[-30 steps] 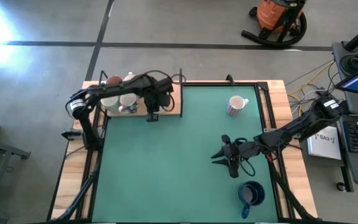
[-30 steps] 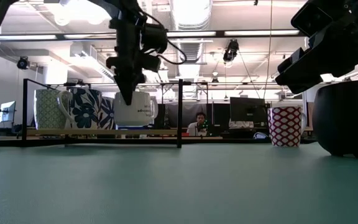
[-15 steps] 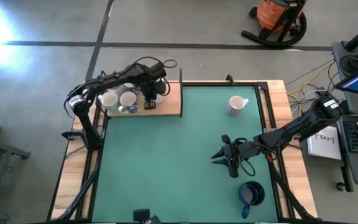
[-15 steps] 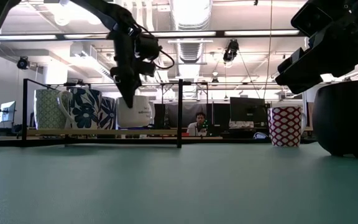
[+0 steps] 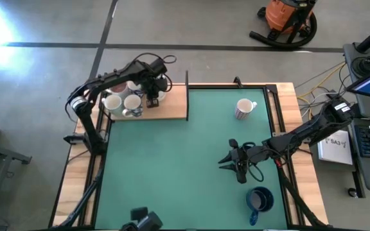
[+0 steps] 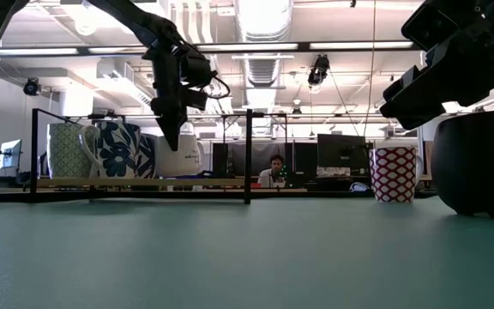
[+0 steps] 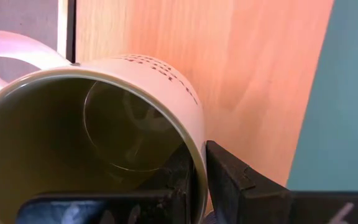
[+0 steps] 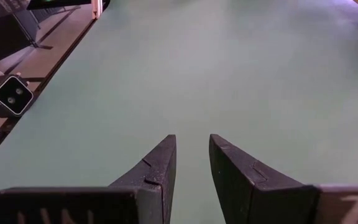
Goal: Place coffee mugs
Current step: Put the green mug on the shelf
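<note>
coffee mugs: several stand grouped on the wooden tray (image 5: pixel 172 110) at the far left corner of the table; two more stand apart on the green mat (image 5: pixel 191 160).
cream mug (image 7: pixel 98 137): on the wooden tray, its wall sits between the left gripper's fingers, one finger inside the rim and one outside.
left gripper (image 5: pixel 151 96): over the tray at the mug cluster, pointing down, jaws nearly closed with the cream mug's wall between them; whether they still press it cannot be told.
floral mug (image 6: pixel 114 153): white with dark blue flowers, upright on the tray, just beside a pale patterned mug (image 6: pixel 63 152).
red-patterned mug (image 5: pixel 243 108): upright on the mat toward the far right, handle pointing right.
dark blue mug (image 5: pixel 259 200): on the mat at the near right edge, well apart from the tray.
right gripper (image 8: pixel 188 163): low over bare mat between the two loose mugs, jaws partly apart, holding nothing.
</note>
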Tool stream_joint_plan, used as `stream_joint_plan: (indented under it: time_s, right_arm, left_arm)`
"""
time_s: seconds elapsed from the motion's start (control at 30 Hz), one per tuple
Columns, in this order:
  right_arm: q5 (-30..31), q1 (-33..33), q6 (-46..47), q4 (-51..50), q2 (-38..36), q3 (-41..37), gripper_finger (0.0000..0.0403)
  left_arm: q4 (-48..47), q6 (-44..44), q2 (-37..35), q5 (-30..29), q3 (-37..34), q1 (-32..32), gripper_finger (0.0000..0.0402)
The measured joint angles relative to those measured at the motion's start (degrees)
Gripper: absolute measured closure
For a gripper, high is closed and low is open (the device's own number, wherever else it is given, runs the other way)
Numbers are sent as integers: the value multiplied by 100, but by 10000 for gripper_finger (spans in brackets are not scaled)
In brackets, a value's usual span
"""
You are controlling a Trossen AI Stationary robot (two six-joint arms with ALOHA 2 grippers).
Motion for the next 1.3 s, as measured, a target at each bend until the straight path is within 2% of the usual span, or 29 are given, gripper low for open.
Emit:
stream_joint_plan:
  time_s: [0.93,1.3]
  right_arm:
    - [0,0,-17,-2,1,-1,316]
    - [-12,1,-19,-2,1,-1,316]
  left_arm:
    - [136,-189,2,2,-17,65,352]
    - [-219,-588,-180,463,181,-283,352]
